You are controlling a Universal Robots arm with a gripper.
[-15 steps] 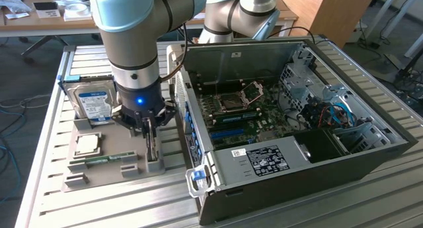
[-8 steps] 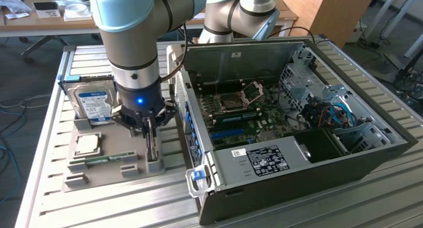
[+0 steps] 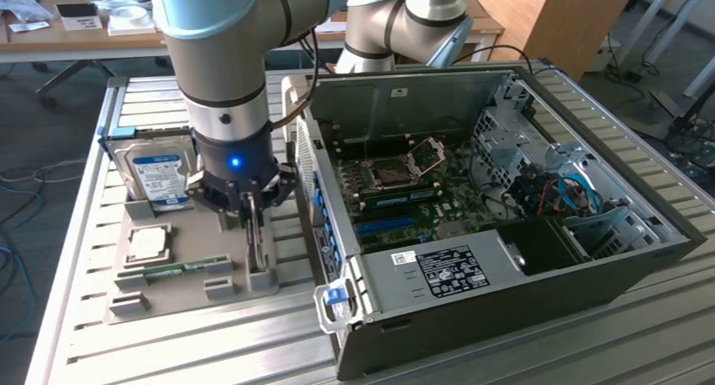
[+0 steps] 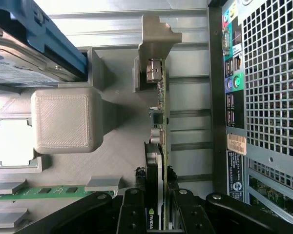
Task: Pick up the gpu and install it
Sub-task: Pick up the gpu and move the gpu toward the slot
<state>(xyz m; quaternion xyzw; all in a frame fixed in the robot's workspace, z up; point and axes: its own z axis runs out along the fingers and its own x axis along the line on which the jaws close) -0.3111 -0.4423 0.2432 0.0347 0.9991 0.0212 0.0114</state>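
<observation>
The gpu (image 4: 157, 141) stands on its edge in a grey holder tray (image 3: 167, 305), seen edge-on in the wrist view with its silver bracket (image 4: 157, 36) at the far end. In the exterior view the gpu (image 3: 259, 249) rises as a thin dark card beside the open computer case (image 3: 503, 259). My gripper (image 3: 250, 211) is right above it. Both black fingers (image 4: 133, 214) straddle the card's near end, and the gripper (image 4: 158, 217) is shut on the gpu, which still sits in its holder slot.
On the same tray stand a blue-labelled hard drive (image 3: 156, 171), a silver processor (image 3: 149, 243) and a green memory stick (image 3: 179, 270). The case's perforated back panel (image 4: 268, 97) is close beside the card. Blue slots (image 3: 391, 226) lie on the motherboard inside.
</observation>
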